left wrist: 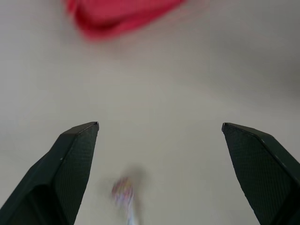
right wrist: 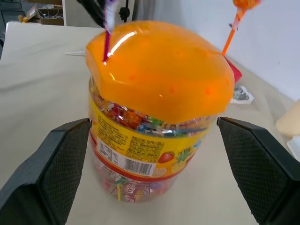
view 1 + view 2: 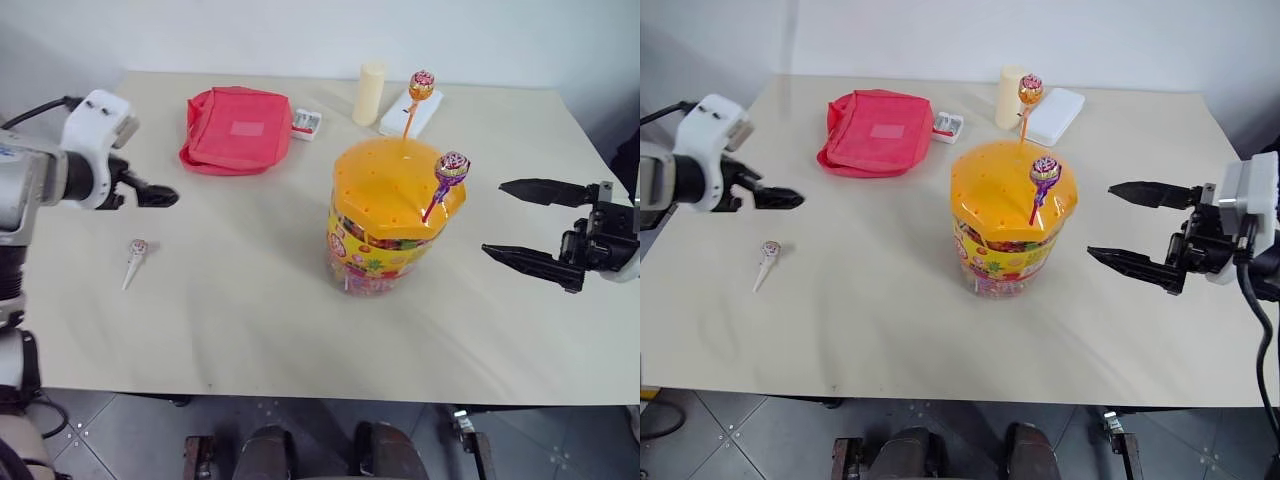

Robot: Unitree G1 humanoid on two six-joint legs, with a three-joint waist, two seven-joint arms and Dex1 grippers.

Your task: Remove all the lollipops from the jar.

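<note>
Table: beige table carries the jar near its middle, closer to the right edge.
Lollipops: I see two standing in the lid; one lies by the left edge.
Left claw: wide open, empty, above that lollipop.
Right claw: open, empty, beside the jar.
Risk: I could tip the jar pulling a stick slantwise, or nudge the lid.
</note>
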